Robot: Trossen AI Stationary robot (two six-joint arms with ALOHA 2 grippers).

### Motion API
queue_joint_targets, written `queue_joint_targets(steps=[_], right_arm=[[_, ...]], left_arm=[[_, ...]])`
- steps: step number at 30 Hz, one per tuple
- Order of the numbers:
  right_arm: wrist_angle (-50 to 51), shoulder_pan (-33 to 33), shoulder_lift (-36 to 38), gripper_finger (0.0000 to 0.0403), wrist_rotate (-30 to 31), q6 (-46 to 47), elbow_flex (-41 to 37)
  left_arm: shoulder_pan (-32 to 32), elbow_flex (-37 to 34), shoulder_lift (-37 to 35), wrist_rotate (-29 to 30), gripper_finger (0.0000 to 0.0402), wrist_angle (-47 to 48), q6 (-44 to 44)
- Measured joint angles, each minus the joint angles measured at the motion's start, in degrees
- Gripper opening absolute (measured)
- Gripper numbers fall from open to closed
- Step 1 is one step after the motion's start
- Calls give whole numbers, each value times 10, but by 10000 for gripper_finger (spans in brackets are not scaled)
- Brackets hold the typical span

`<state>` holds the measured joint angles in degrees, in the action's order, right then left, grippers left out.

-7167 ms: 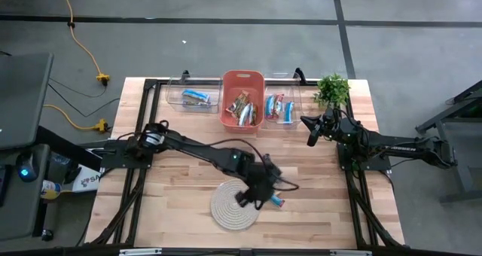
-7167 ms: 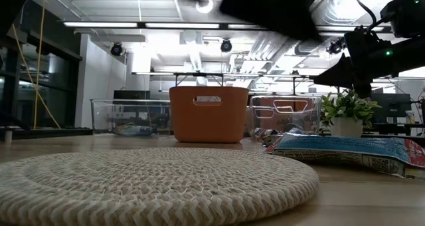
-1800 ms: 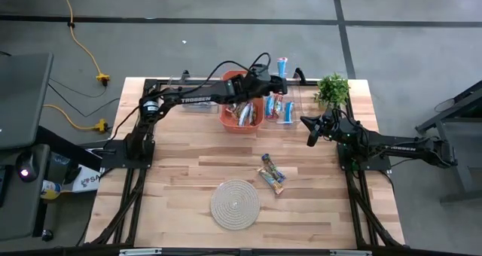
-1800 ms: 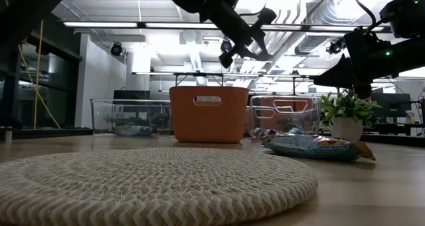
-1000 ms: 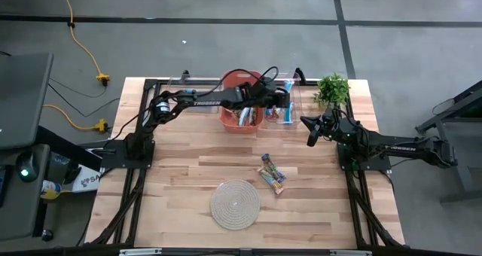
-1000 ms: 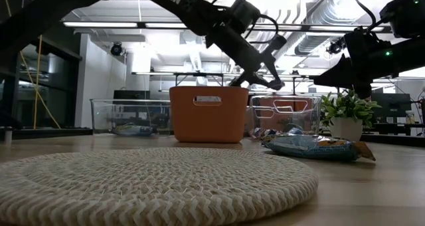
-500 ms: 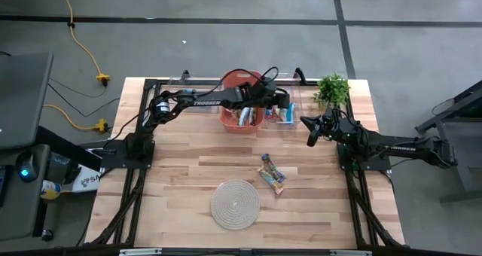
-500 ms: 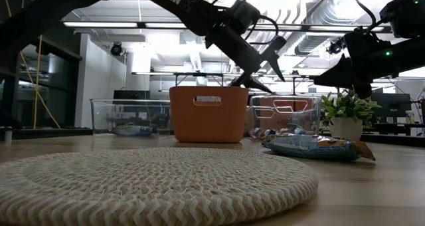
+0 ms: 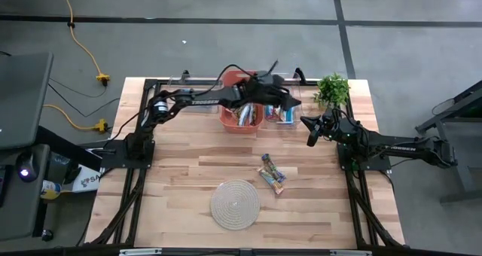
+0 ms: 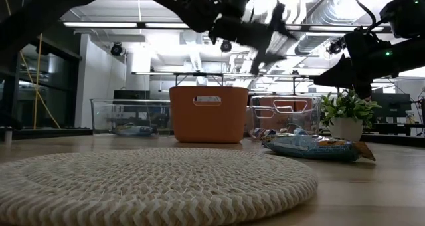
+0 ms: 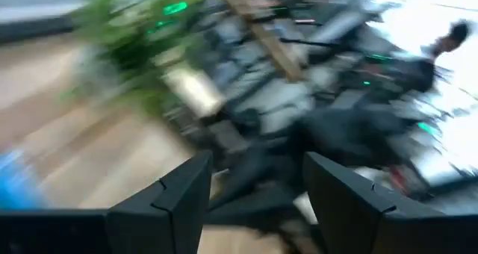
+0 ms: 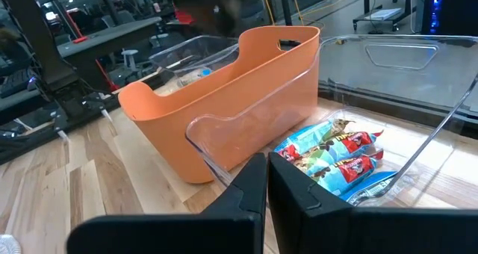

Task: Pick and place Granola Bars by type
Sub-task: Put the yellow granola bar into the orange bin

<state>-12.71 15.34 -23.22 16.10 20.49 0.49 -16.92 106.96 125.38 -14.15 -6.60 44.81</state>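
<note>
Left gripper [image 9: 286, 99] raised over the back of the tabletop [image 9: 181, 181], above the orange bin [image 9: 242, 79] and the clear right bin [image 9: 290, 90]; fingers [image 11: 172, 202] spread apart, nothing between them. Arm stretched in from the left side across the back edge. In the low view, blurred, high above the orange bin's rim.

Right gripper [image 9: 310, 138] hovering just right of the clear right bin, near the potted plant [image 9: 332, 88]; fingers [image 12: 246, 190] closed together and empty, pointed toward the orange and clear bins.

Red-and-blue bars [image 12: 332, 153] lying in the clear right bin, several side by side. Mixed bars [image 9: 242, 114] heaped in the orange bin. One blue bar [image 9: 194, 98] in the clear left bin [image 9: 177, 94]; partly hidden under the left arm. Two loose bars together flat on the bare tabletop, well in front of the bins and just right of and behind the rope mat [image 9: 235, 203]; wrappers showing blue and tan in the low view [image 10: 319, 146].

Rope mat near the front edge, apart from both grippers. Bins in a row at the back: clear, orange, clear, touching or nearly so.
</note>
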Motion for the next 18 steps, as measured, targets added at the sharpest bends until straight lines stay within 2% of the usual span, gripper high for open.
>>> queue_joint_targets(steps=[5,10,15,18], right_arm=[[0,0,0,0,0,0,0],[0,0,0,0,0,0,0],[0,0,0,0,-1,0,0],[0,0,0,0,-1,0,0]], left_arm=[[0,0,-14,-117,209,-106,-54],[-3,0,-25,-266,209,-211,-71],[-3,0,-37,-418,209,-220,-101],[2,0,-42,-473,209,-220,-105]])
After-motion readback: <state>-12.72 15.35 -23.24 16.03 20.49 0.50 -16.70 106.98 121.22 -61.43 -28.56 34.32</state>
